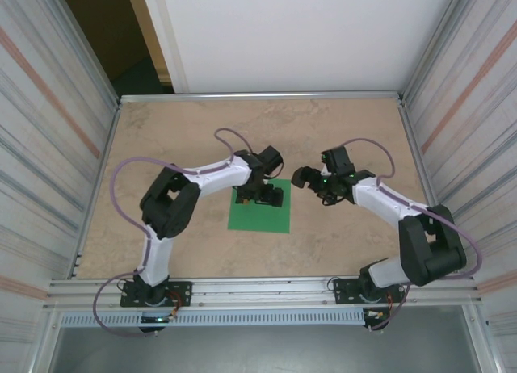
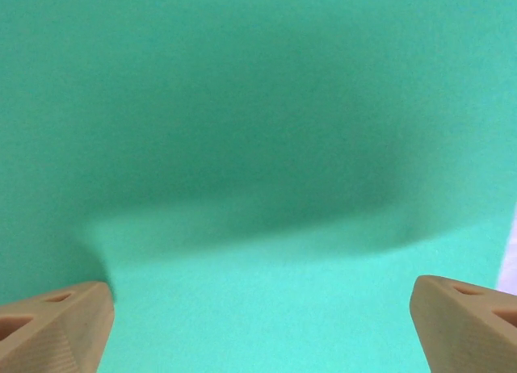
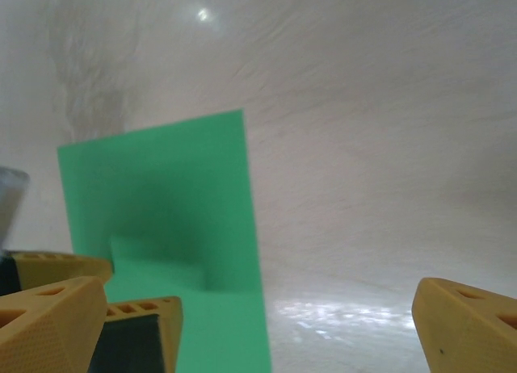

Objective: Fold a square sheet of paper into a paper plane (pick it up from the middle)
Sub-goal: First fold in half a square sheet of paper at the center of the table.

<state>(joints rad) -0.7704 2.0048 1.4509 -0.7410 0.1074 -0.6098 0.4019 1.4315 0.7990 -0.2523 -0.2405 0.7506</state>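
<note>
Shows the square sheet of paper (image 1: 258,218) lying flat on the tan surface (image 1: 202,131), near the middle and a little toward the arm bases, between the two arms. From above, reads as a plain bright green square, its near edge and both near corners in clear sight. Finds the left hand (image 1: 258,197) low over the far half of the sheet, reaching in from the left side. Has its fingers (image 2: 56,328) spread wide in the left wrist view, one at each lower corner, with bright green paper between them: open, gripping nothing. Cannot tell whether the tips touch the paper. Notes a broad dark shadow (image 2: 266,139) across the green under that hand, and a paler band nearer the fingers. Places the right hand (image 1: 305,178) just beside the far right corner of the sheet, apart from the paper and over bare surface. Spreads wide as well in the right wrist view, one tan tip at each lower corner: open and empty. Between those tips, takes in pale surface on the right and, on the left, the sheet, its right edge running straight up to a sharp corner.
</note>
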